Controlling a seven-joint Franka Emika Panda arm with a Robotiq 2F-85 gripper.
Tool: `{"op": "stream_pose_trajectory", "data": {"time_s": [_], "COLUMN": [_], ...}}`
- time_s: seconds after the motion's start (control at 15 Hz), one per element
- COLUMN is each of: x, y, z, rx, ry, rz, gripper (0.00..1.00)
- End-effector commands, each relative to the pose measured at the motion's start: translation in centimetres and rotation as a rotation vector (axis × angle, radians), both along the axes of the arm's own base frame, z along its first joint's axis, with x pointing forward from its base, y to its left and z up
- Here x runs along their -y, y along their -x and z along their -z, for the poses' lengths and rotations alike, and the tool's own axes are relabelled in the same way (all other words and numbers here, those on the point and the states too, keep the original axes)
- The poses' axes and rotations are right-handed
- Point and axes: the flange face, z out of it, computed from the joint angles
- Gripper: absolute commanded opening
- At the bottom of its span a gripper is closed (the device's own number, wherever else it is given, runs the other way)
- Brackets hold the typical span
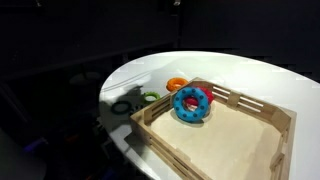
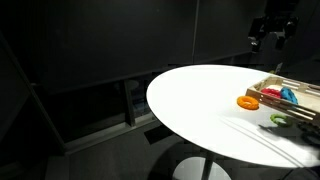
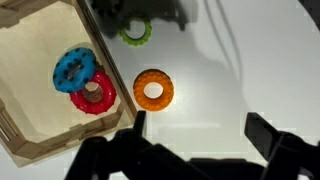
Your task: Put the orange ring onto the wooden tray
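Note:
The orange ring (image 3: 153, 90) lies flat on the white table just outside the wooden tray (image 3: 30, 120); it also shows in both exterior views (image 1: 176, 84) (image 2: 247, 102). The tray (image 1: 240, 140) (image 2: 268, 88) holds a blue ring (image 3: 75, 68) (image 1: 192, 103) with dark spots and a red ring (image 3: 95, 93). My gripper (image 3: 195, 125) is open and empty, high above the table, with the orange ring just beyond its left finger. In an exterior view the gripper (image 2: 272, 36) hangs well above the tray.
A light green ring (image 3: 136, 32) lies on the table beyond the orange one, also seen in both exterior views (image 1: 150, 97) (image 2: 281, 120). A dark ring (image 1: 122, 106) lies near the table edge. The round white table (image 2: 200, 110) has bare surface right of the rings.

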Motion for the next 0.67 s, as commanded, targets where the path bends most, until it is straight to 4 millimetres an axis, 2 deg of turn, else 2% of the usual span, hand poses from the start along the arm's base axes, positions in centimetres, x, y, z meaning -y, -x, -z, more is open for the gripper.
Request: {"op": "stream_pose_trajectory", "data": {"time_s": [0.0,0.47,0.6], "x": [1.0,1.0,1.1], "y": [-0.5,-0.4,-0.9], "z": [1.1,1.5,2.3], "rx": [-0.029,-0.033,-0.051], "ry": [0.008,-0.001,0.006], "rz": [-0.007,0.012,0.018], "gripper": [1.00,1.00,1.00]}}
